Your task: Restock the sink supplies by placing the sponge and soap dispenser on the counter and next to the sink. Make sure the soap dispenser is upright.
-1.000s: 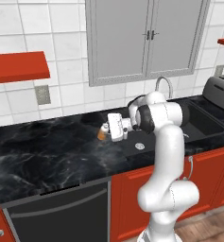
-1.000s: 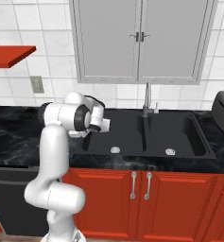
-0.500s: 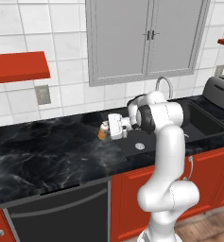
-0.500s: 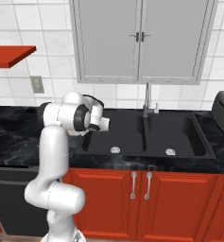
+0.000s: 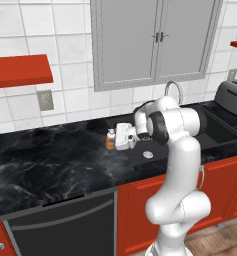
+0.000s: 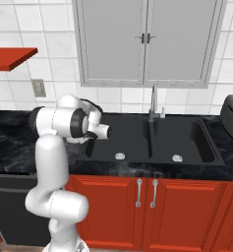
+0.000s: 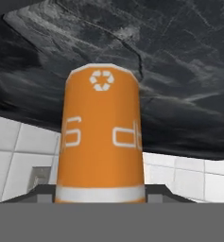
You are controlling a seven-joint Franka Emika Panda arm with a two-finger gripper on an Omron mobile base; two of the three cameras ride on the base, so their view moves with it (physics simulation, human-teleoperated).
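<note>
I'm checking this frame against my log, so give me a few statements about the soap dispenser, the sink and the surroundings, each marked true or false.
1. The soap dispenser is at the gripper, above the counter to the left of the sink. True.
2. The cabinet doors over the sink hang open. False: both are closed.
3. The dispenser's body is orange with white markings. True, as the hand view shows.
4. The faucet stands at the front edge of the sink. False: it rises at the back, by the wall.
5. A toaster sits left of the sink. False: it is to the right.
</note>
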